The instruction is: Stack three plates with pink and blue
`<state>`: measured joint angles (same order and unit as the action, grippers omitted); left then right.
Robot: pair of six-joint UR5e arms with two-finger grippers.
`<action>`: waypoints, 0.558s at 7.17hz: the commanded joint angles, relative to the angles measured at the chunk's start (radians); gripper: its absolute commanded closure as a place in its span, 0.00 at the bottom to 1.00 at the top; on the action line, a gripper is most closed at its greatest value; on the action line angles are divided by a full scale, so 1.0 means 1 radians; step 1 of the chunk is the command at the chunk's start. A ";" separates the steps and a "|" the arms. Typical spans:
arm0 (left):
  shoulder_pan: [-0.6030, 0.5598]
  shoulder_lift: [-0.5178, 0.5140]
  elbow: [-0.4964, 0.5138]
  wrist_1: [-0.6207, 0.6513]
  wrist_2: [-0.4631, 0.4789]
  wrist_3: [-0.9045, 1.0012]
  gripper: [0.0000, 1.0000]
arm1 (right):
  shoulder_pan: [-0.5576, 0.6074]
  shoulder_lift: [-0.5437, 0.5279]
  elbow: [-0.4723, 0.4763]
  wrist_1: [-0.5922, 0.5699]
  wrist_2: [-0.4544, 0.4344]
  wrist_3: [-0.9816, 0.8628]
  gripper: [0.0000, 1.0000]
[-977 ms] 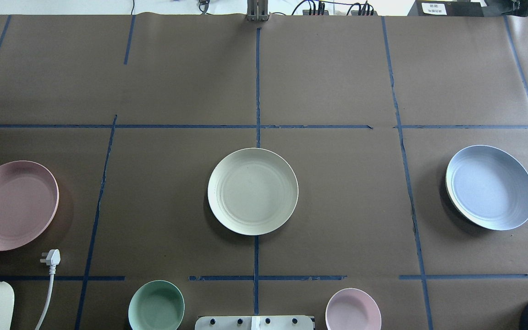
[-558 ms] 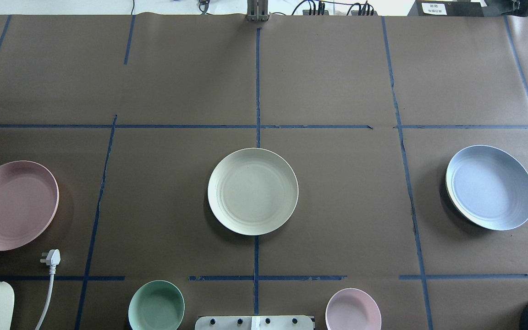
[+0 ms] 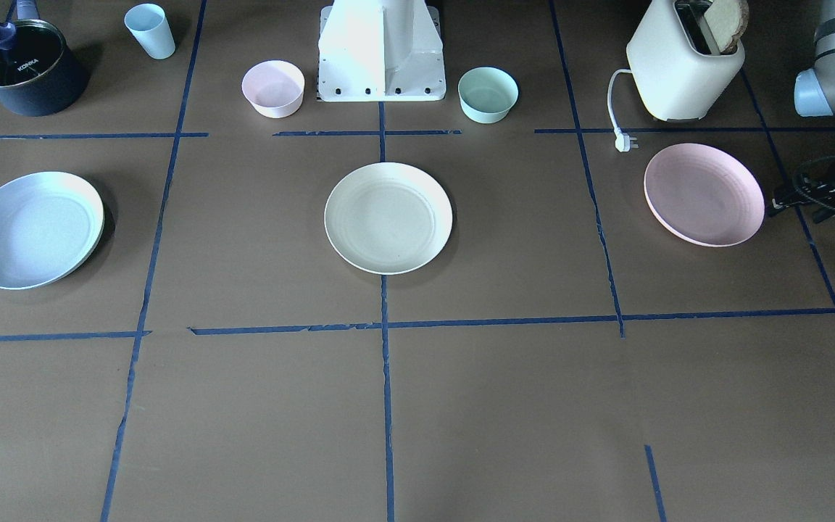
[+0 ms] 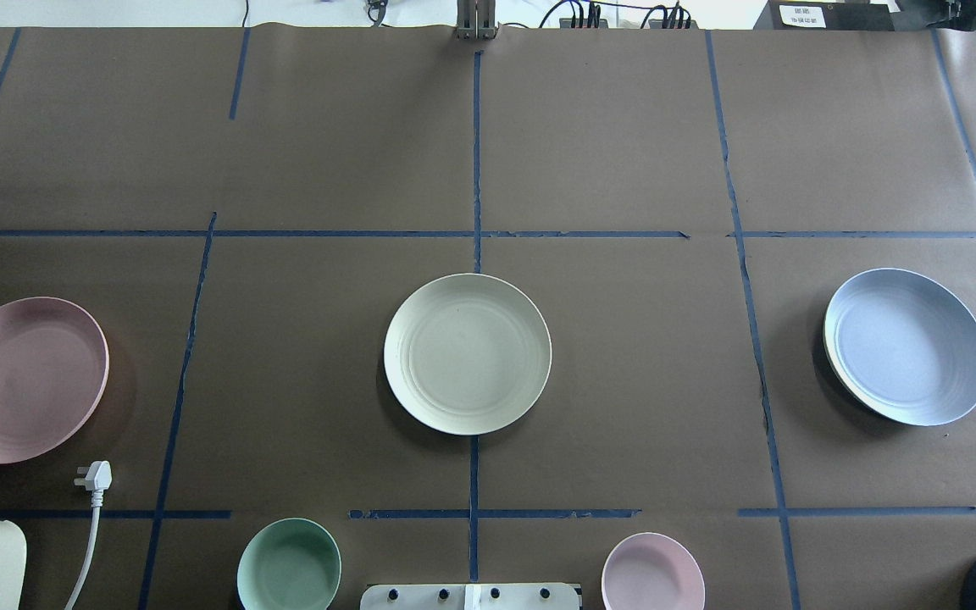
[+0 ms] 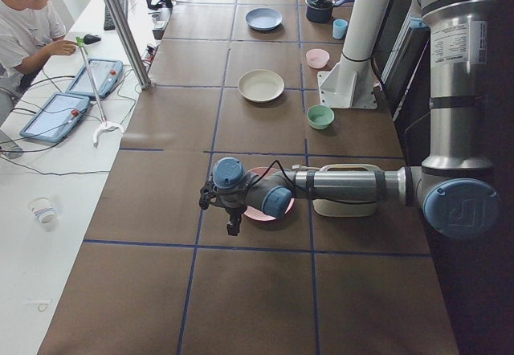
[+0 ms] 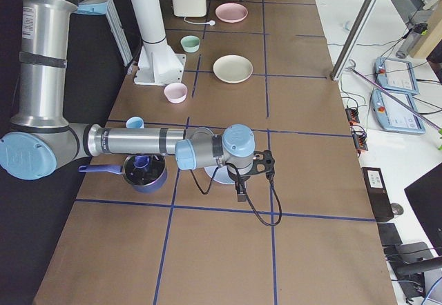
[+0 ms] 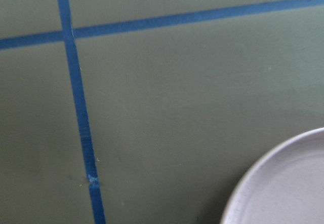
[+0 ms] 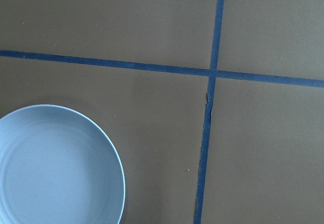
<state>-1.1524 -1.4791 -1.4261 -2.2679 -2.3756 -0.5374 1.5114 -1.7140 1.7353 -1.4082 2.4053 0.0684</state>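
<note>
The three plates lie apart on the brown table. The cream plate [image 4: 467, 353] is in the middle, the pink plate [image 4: 24, 379] at the left and the blue plate [image 4: 906, 345] at the right. My left gripper [image 5: 231, 226] hangs over the table beside the pink plate's outer edge. Its wrist view shows only that plate's rim [image 7: 283, 188]. My right gripper [image 6: 239, 196] hangs beside the blue plate [image 8: 55, 168]. No fingers show in either wrist view, but both grippers are open.
A mint bowl [image 4: 289, 565] and a small pink bowl [image 4: 652, 572] flank the robot base [image 3: 381, 54]. A toaster [image 3: 682, 65] with its plug [image 4: 95, 476] stands near the pink plate. A dark pot [image 3: 22, 69] and a blue cup [image 3: 150, 30] stand near the blue plate.
</note>
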 commanded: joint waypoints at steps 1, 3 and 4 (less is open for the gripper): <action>0.068 -0.001 0.013 -0.059 -0.001 -0.087 0.42 | -0.003 0.001 0.000 0.001 0.023 0.007 0.00; 0.076 -0.009 0.010 -0.056 -0.008 -0.099 1.00 | -0.005 -0.001 -0.003 0.000 0.023 0.013 0.00; 0.076 -0.018 0.006 -0.052 -0.025 -0.130 1.00 | -0.007 -0.001 -0.003 0.000 0.023 0.013 0.00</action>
<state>-1.0797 -1.4881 -1.4164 -2.3229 -2.3856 -0.6386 1.5062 -1.7147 1.7328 -1.4080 2.4276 0.0796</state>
